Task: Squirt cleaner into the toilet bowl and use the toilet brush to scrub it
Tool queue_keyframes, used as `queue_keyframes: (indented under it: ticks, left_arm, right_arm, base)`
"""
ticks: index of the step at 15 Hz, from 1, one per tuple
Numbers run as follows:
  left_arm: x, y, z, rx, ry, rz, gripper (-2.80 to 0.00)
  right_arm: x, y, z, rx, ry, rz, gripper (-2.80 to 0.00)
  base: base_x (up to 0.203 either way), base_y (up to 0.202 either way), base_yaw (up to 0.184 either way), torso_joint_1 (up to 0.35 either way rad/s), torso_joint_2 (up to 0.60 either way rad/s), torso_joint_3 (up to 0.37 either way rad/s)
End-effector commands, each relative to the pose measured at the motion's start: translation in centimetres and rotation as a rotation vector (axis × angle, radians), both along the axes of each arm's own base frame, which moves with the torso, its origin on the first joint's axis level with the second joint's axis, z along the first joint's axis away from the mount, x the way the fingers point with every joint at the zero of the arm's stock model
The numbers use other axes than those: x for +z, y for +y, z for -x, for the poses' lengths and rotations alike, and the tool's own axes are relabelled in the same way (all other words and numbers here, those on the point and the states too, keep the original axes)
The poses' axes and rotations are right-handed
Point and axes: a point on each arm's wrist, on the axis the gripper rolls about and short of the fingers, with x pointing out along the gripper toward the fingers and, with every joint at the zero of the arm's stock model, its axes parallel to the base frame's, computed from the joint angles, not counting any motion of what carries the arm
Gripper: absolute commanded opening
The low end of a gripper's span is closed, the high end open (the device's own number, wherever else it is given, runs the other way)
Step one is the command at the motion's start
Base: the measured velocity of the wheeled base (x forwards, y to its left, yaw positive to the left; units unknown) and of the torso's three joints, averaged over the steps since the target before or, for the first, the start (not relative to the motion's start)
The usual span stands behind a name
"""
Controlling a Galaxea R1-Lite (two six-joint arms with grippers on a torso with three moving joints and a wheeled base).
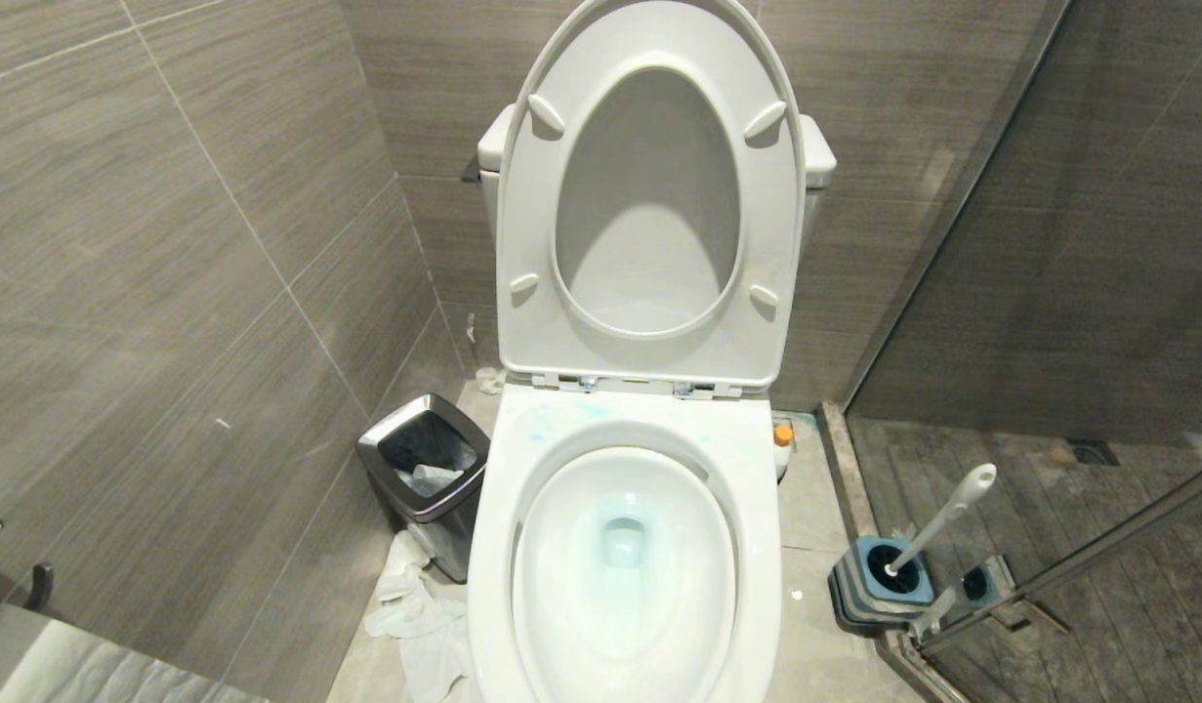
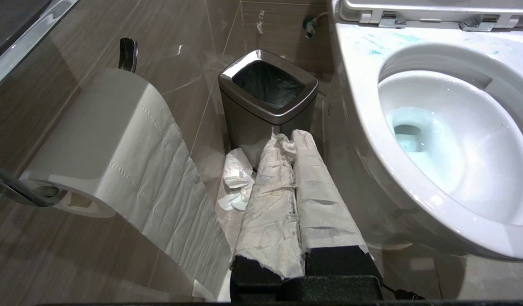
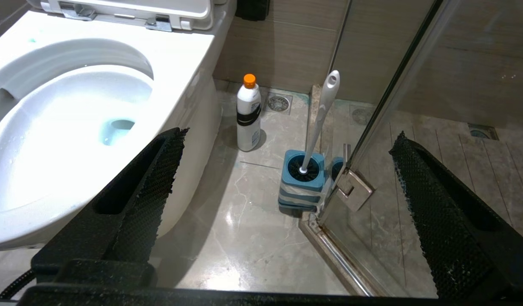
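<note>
The toilet bowl fills the middle of the room, its seat and lid tipped up against the cistern, pale turquoise water pooled at the drain and faint blue smears on the broad rim by the hinges. A glass shower door closes off the floor to the toilet's right. On the toilet's left stands a square steel-rimmed waste bin with a dark liner, crumpled tissue lying on the floor before it. A toilet paper roll hangs on the wall holder near the left arm, a length trailing down. The toilet brush sits in its blue-and-grey striped holder on the floor just beside the glass door's hinge, white handle leaning up. The cleaner, orange cap on, stands upright on the floor tiles close against the toilet's right flank, near the brush. The left gripper, wrapped in whitish paper, hangs low beside the bin with its jaws pressed together and nothing between them. The right gripper hovers above the floor with jaws spread wide, empty.
</note>
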Motion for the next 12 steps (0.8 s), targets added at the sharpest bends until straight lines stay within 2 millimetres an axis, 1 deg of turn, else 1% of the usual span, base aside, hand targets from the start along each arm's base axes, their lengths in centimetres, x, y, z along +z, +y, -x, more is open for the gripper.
queue_keyframes:
  ticks: [1, 12]
  left_arm:
    - [-0.16, 0.00, -0.05, 0.000, 0.007, 0.001, -2.80]
    - [-0.18, 0.00, -0.06, 0.000, 0.007, -0.001, -2.80]
  right_arm:
    - [-0.29, 0.00, -0.08, 0.001, 0.010, 0.000, 0.00]
    - [-0.29, 0.00, -0.08, 0.001, 0.010, 0.000, 0.00]
  base:
    - [0.000, 0.000, 0.000, 0.000, 0.00, 0.000]
    - [0.000, 0.000, 0.000, 0.000, 0.00, 0.000]
